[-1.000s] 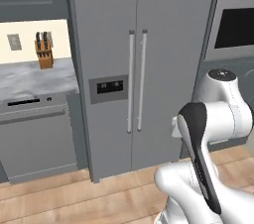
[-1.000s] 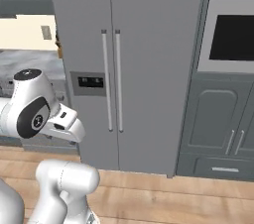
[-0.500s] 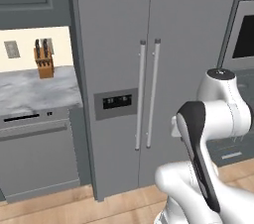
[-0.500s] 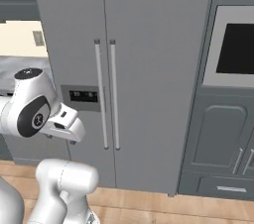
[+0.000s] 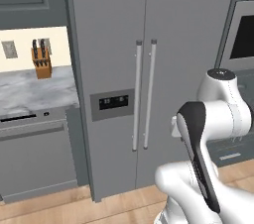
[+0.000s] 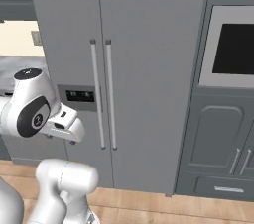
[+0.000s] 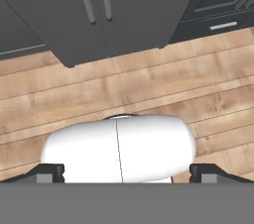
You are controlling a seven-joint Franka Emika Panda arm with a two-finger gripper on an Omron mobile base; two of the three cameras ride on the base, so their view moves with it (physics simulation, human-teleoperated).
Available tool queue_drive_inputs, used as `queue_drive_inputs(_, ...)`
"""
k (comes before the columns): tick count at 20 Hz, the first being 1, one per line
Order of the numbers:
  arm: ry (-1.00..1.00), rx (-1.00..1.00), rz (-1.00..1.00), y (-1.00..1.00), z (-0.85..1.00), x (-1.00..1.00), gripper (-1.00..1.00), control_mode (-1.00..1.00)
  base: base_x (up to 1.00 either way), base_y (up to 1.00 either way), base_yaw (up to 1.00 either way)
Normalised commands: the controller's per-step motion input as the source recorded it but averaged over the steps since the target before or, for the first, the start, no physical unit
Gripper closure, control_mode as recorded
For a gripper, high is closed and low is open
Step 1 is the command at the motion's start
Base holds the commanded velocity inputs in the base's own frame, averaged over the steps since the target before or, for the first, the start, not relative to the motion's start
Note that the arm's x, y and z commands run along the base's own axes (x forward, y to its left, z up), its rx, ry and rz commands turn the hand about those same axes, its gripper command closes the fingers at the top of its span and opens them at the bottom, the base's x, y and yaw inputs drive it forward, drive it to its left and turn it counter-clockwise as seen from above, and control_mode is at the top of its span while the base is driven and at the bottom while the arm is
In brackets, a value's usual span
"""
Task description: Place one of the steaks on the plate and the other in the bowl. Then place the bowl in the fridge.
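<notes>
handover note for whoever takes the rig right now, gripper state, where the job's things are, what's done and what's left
Gripper: open, holding nothing, pointed down at the wooden floor.
Fridge: straight ahead of the base, both doors shut.
Steaks, plate and bowl: not in sight from here, so their state cannot be confirmed.
Done: cannot tell.
Left: at least open the fridge and get the bowl with a steak inside; check the plate too.

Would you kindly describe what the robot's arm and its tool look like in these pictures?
The arm is glossy white with rounded, bulbous links. A black band runs along one link, and dark grey caps mark the joints; one joint face is a black disc with a small pale mark. No cables show. The tool ends in two small dark finger tips with grey pads, set wide apart.
</notes>
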Motion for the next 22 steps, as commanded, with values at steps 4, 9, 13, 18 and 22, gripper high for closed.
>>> queue_drive_inputs(4, 0.0, 0.0, 0.0, 0.0, 0.0, 0.0, -1.0, 1.0, -0.24, 0.0, 0.03)
queue_drive_inputs(9, 0.0, 0.0, 0.0, 0.0, 0.0, 0.0, -1.0, 1.0, -0.35, 0.0, 0.01)
queue_drive_inputs(13, -0.01, 0.0, 0.05, 0.0, 0.0, 0.23, -1.0, -1.0, 0.0, 0.0, 0.0)
queue_drive_inputs(18, -0.15, 0.0, 0.3, -0.03, -0.19, 0.98, -1.0, -1.0, 0.0, 0.0, 0.0)
queue_drive_inputs(22, -0.04, 0.0, 0.12, -0.1, -0.14, 1.0, -1.0, -1.0, 0.0, 0.0, 0.0)
